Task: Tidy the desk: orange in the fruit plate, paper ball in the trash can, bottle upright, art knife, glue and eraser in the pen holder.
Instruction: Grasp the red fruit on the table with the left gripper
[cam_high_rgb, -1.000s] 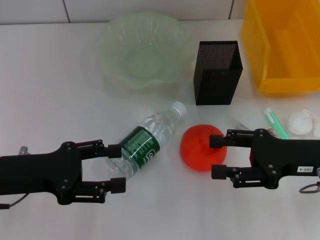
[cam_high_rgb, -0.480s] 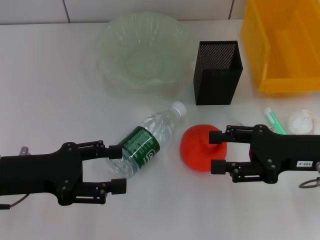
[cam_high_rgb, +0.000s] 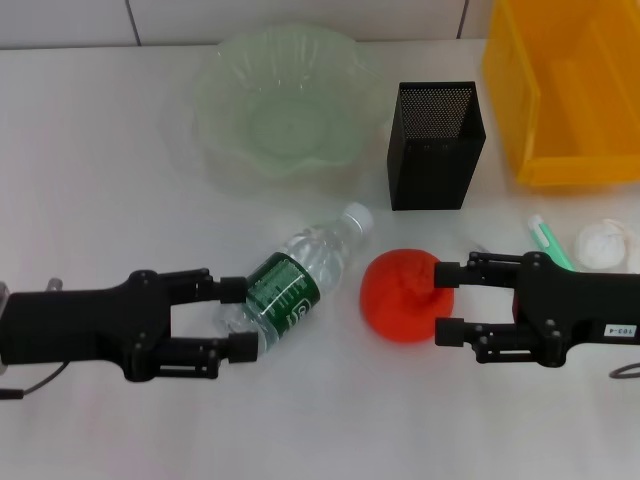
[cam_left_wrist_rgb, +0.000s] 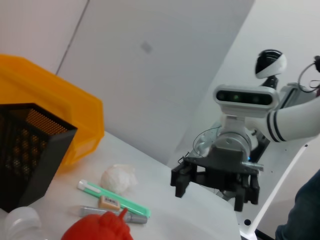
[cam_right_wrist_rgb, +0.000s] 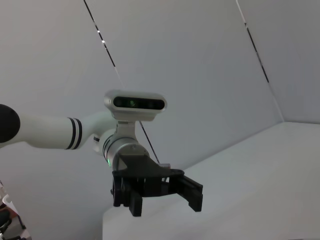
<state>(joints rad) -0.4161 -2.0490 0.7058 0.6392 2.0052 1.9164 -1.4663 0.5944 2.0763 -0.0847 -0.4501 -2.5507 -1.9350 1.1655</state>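
A clear bottle (cam_high_rgb: 300, 277) with a green label lies on its side at the table's middle. My left gripper (cam_high_rgb: 240, 317) is open, with its fingers above the bottle's base end. A red-orange orange (cam_high_rgb: 400, 296) lies right of the bottle. My right gripper (cam_high_rgb: 446, 301) is open, with its fingertips above the orange's right side. The green fruit plate (cam_high_rgb: 215, 75) is at the back. The black mesh pen holder (cam_high_rgb: 435, 150) stands right of it. The white paper ball (cam_high_rgb: 604, 244) and a green stick (cam_high_rgb: 551, 246) lie at the right.
A yellow bin (cam_high_rgb: 565, 165) stands at the back right. The left wrist view shows the pen holder (cam_left_wrist_rgb: 30, 150), the paper ball (cam_left_wrist_rgb: 119, 178), the green stick (cam_left_wrist_rgb: 131, 203), a small tan eraser (cam_left_wrist_rgb: 109, 202), a grey pen-like item (cam_left_wrist_rgb: 132, 217) and my right gripper (cam_left_wrist_rgb: 210, 192).
My left gripper has barely moved; its fingers are still above the bottle's base. My right gripper has shifted slightly up and to the right above the orange.
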